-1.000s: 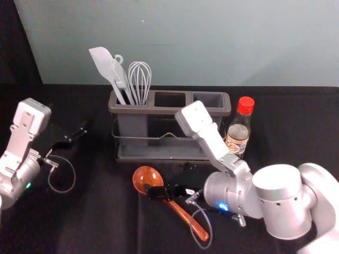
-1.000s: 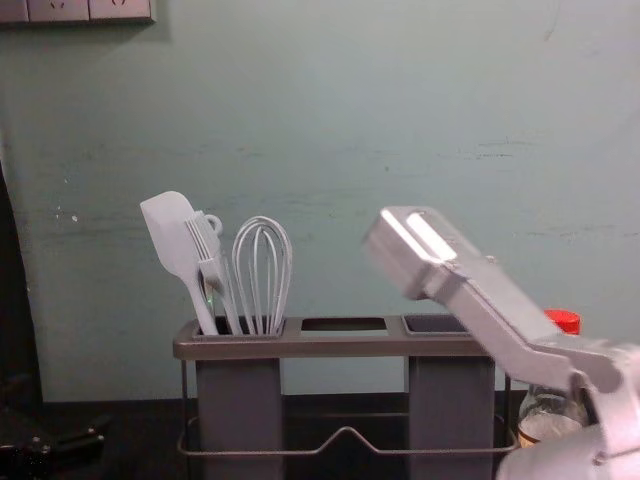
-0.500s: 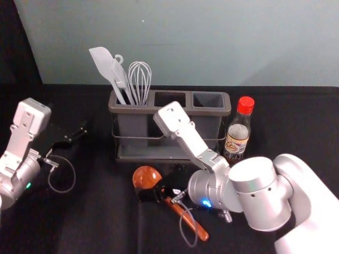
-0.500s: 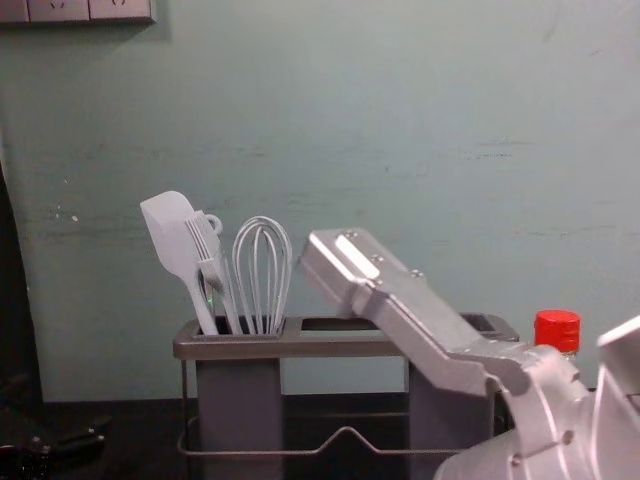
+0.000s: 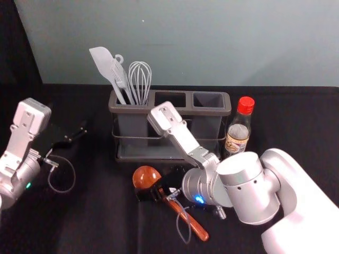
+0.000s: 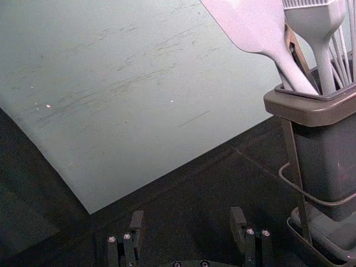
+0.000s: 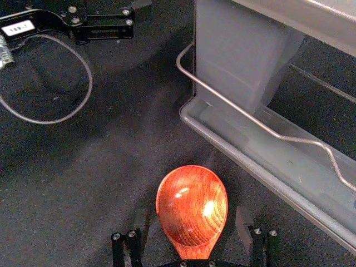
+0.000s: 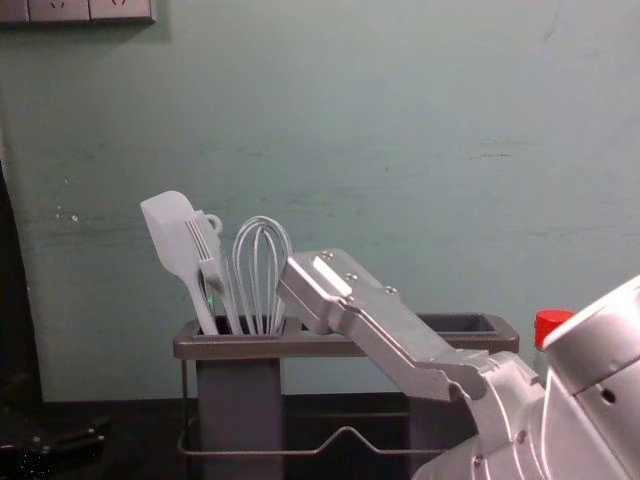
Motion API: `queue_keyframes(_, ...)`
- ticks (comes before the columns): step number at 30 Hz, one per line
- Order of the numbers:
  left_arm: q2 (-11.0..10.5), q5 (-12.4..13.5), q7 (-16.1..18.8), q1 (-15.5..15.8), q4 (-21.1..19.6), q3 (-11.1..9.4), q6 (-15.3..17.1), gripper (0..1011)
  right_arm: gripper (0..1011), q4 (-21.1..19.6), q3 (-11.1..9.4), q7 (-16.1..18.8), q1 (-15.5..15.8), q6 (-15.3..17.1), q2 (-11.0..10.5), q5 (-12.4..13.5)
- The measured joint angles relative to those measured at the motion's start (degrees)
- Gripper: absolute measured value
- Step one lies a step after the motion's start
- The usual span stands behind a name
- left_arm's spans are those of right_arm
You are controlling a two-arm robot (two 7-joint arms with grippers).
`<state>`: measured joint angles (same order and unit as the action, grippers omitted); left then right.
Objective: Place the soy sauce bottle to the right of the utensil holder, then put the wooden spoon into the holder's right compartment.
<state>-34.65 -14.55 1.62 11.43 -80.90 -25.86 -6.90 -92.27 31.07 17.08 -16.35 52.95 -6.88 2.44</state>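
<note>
The reddish-brown wooden spoon (image 5: pixel 195 226) lies slantwise on the black cloth (image 5: pixel 100 211) in front of the holder, its handle reaching toward the robot's right. The right gripper (image 5: pixel 157 185) is down at it, fingers spread, with the round bowl between them; the right wrist view shows a gap on either side, so nothing is gripped.

Beyond stands the grey utensil holder with a brown rim (image 5: pixel 175 110). Its left compartment holds a pale broad-bladed spatula (image 5: pixel 104 63), a pale bristled brush (image 8: pixel 204 240) and a pale wire whisk (image 5: pixel 140 79). The clear glass soy sauce bottle with a red cap (image 5: pixel 238 132) stands upright just beside the holder, on its right. The silver-white right arm leans across the holder's front, in the way of a straight view of it.

The left gripper (image 5: pixel 73 137) hangs idle to the left of the holder, its fingers apart in the left wrist view. That view also shows a brown strip (image 6: pixel 297 53) behind the spatula, hard to make out. The chest view adds a socket panel (image 8: pixel 75 10) on the pale wall (image 8: pixel 400 120), cut off at the upper left.

In the head view the gripper covers the spoon's neck; in the chest view the arm hides most of the bottle below its cap.
</note>
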Motion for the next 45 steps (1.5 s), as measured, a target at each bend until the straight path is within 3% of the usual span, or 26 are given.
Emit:
queue_keyframes(15, 0.0, 0.0, 0.0, 0.0, 0.0, 0.0, 0.0, 1000, 1003, 2.7, 0.5, 2.5, -2.4, 2.4, 1.8, -1.4)
queue_keyframes(45, 0.0, 0.0, 0.0, 0.0, 0.0, 0.0, 0.0, 1000, 1003, 6.5, 1.6, 4.6, -4.8, 3.0, 3.8, -6.2)
